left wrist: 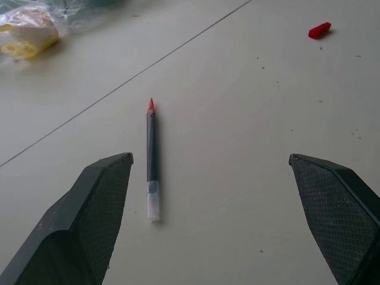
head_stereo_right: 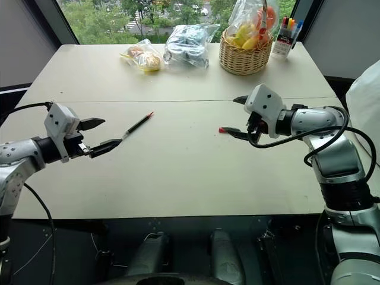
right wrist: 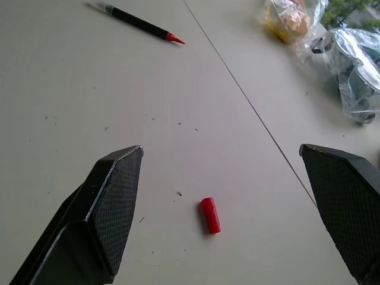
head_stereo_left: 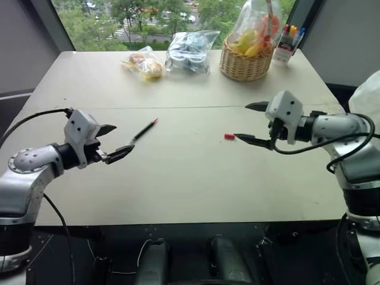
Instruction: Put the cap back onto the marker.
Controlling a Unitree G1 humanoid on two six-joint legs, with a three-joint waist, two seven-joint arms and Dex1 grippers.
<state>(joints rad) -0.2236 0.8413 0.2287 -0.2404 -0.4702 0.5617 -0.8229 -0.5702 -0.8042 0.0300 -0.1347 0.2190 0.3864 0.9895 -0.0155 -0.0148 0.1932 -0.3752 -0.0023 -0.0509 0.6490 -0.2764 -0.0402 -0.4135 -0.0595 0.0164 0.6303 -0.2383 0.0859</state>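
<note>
Marker (left wrist: 152,160) and cap (right wrist: 209,215) both lie loose on the table (head_stereo_left: 178,178), well apart: the marker just ahead of your left gripper (head_stereo_left: 113,142), the cap just off your right gripper (head_stereo_left: 249,123), both spread wide and empty. Lower each over its piece and pinch the marker mid-barrel, leaving its red tip clear. Take the cap across its sides so its open end stays free.

Beige table (head_stereo_left: 178,178), marker (head_stereo_left: 144,130), cap (head_stereo_left: 229,136), basket (head_stereo_left: 245,65), bags (head_stereo_left: 190,50)
</note>
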